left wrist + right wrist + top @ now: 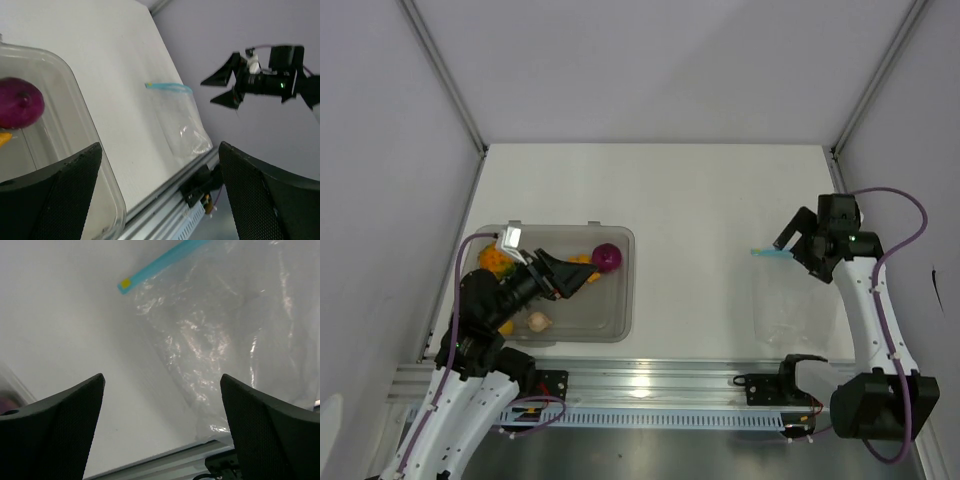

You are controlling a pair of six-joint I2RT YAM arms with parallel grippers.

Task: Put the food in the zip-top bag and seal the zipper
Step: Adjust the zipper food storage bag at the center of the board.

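Only marking I can spot is a little yellow tab (125, 284) at the end of the zipper (160, 262), and it's too small to read anything on it.

Left pincer (582, 280) is spread wide with nothing in it. It hangs over the translucent grey tub (625, 300) at about 8 o'clock on the desk (690, 200), tips pointing toward 3 o'clock. The purple onion (607, 257) sits in the tub's 2 o'clock corner, just beside the tips but not touching. In the wrist view it's off to the 9 o'clock side of the fingers (55, 200), outside the gap.

Right pincer (792, 245) is also spread wide and holding nothing. It hovers over the far end of the zip-top bag (785, 305), with its wrist camera looking down at crinkly plastic between the fingers (55, 430).

The bag lies flat around 4 o'clock on the desk, light-blue zipper at its 12 o'clock edge. Can't tell whether the zipper is pressed shut.

The food is in the tub: onion, an orange fruit (495, 260) at the 10 o'clock corner, and a garlic bulb (538, 321) near 7 o'clock.
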